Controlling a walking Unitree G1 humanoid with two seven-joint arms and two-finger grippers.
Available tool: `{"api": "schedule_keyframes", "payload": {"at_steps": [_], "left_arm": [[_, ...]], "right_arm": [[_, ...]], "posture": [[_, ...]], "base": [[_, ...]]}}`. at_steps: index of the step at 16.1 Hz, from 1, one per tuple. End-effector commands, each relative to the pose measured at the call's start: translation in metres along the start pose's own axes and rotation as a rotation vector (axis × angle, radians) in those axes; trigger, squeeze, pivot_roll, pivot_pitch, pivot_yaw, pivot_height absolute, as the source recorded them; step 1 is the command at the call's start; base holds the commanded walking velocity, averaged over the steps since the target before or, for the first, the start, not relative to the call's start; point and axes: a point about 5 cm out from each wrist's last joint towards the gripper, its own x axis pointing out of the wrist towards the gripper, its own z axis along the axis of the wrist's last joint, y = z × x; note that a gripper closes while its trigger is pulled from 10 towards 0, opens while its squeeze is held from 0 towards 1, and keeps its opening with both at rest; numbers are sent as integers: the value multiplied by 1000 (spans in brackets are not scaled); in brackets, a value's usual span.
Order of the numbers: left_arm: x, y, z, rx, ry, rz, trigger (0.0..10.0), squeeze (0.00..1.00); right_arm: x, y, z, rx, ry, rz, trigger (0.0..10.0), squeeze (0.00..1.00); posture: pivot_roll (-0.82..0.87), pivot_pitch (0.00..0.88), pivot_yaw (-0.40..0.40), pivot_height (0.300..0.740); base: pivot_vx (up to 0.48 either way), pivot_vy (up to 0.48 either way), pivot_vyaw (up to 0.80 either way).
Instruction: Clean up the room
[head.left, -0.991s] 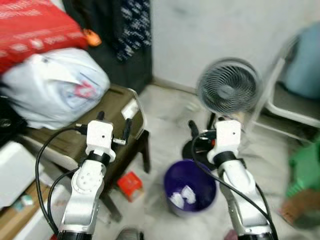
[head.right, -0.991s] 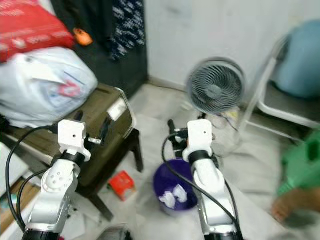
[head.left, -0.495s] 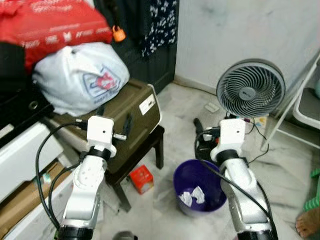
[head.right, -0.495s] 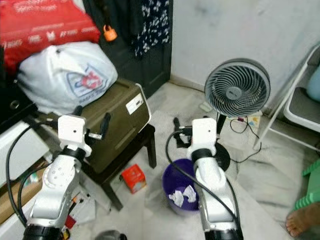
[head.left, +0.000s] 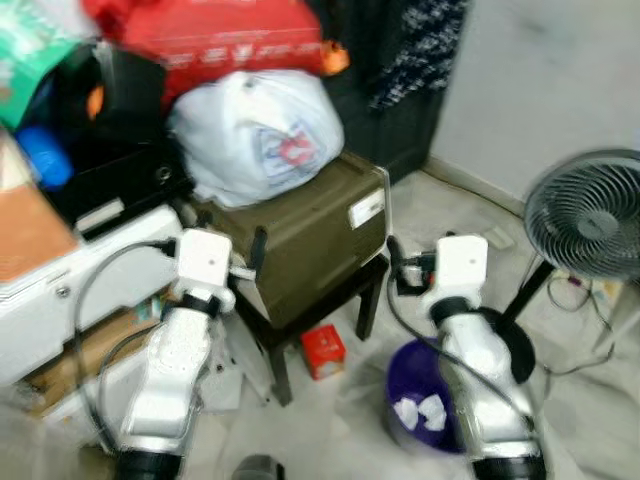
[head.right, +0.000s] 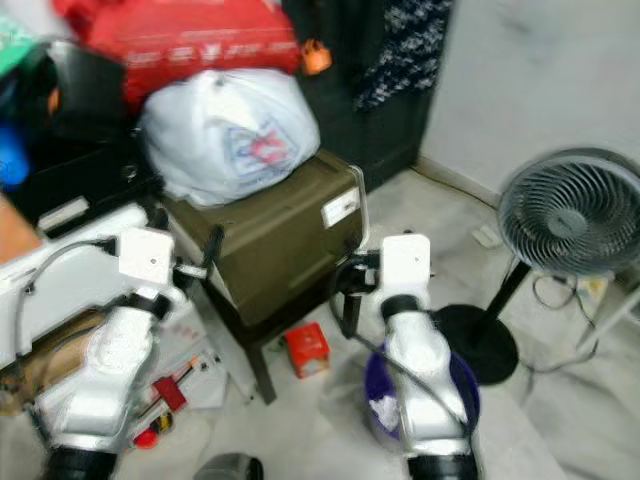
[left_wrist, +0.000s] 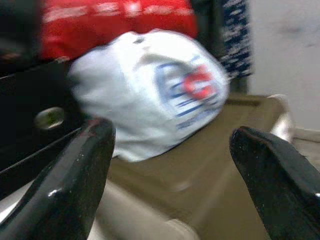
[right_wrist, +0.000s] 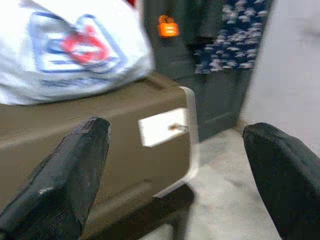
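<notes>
little looks done: crumpled paper (head.left: 420, 411) lies in the purple bin (head.left: 405, 372), but a small red box (head.left: 323, 350) sits on the floor beside the stool. left gripper (left_wrist: 175, 165) and right gripper (right_wrist: 175, 165) hang empty, jaws apart, facing the olive case (head.left: 320, 235).

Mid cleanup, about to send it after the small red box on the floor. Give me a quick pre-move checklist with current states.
1. Left pincer open with nothing between the fingers: ok.
2. Right pincer open with nothing between the fingers: ok.
3. Small red box located: ok, on the floor by the legs of the dark stool.
4. Purple bin in place to receive it: ok, on the floor beside the box, some white crumpled paper inside.
5. Fan and its cord away from the path: cannot tell, its stand sits close behind the bin.
6. Head views sharp enough to aim: not ok, blurred.
</notes>
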Motion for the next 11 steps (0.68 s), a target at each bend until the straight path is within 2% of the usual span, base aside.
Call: {"api": "schedule_keyframes", "payload": {"at_steps": [1,9,11], "left_arm": [[2,-2,3,9,-8,1,10000,0],[2,-3,4,44,-5,7,10000,0],[3,-1,2,57,9,40,10000,0]], "right_arm": [[1,-2,2,-4,-7,1,10000,0],[1,-1,1,-3,-3,5,10000,0],[1,-2,1,8,-8,-7,10000,0]], "posture": [[-6,0,31,740],[-7,0,31,740],[-6,0,31,740]], "base": [[0,0,800],[0,0,800],[0,0,325]]}}
